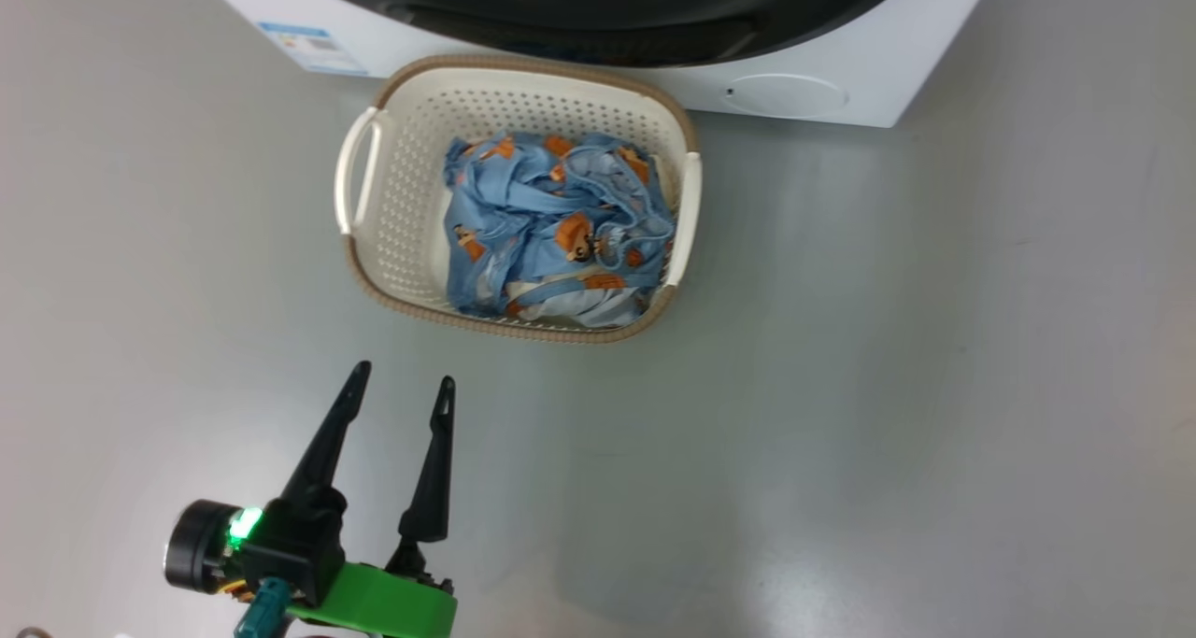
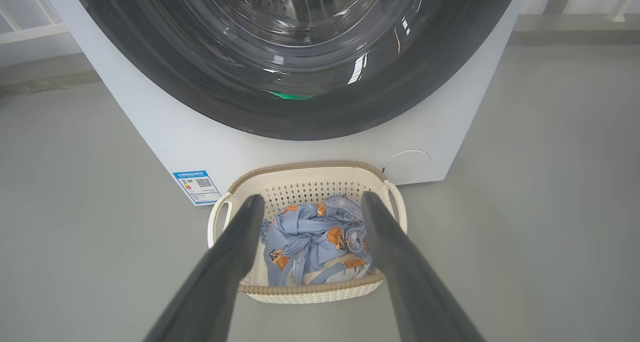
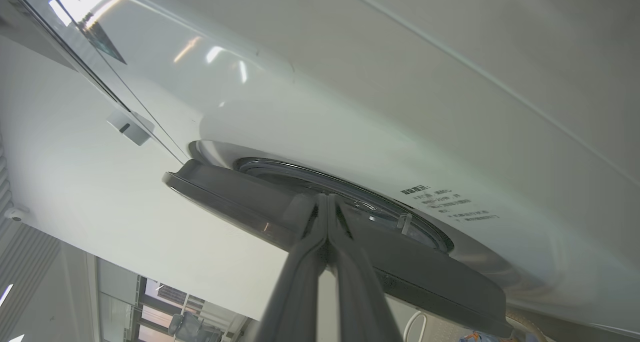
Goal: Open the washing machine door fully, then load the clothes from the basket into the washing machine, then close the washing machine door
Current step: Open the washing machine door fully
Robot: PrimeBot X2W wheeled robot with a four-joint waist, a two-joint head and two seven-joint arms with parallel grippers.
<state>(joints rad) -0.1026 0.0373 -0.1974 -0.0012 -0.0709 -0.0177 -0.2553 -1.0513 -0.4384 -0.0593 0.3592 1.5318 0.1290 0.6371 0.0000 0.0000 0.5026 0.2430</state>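
The cream basket (image 1: 523, 63) with a brown rim stands on the floor right in front of the white washing machine (image 1: 841, 68). Light blue clothes (image 1: 551, 227) with orange figures lie bundled over most of its bottom. My left gripper (image 1: 404, 375) is open and empty, high over the floor short of the basket; the left wrist view frames the clothes (image 2: 315, 237) between its fingers. Above them is the black-rimmed washing machine door (image 2: 300, 106). My right gripper (image 3: 327, 198) is shut, its tips against the edge of the door (image 3: 240, 202), which stands slightly off the white front (image 3: 350, 106).
A small round white flap (image 1: 785, 94) sits at the machine's lower right corner and a blue energy label (image 1: 313, 48) at its lower left. Grey floor (image 1: 934, 386) stretches wide on both sides of the basket. A warning sticker (image 3: 445, 202) is beside the door opening.
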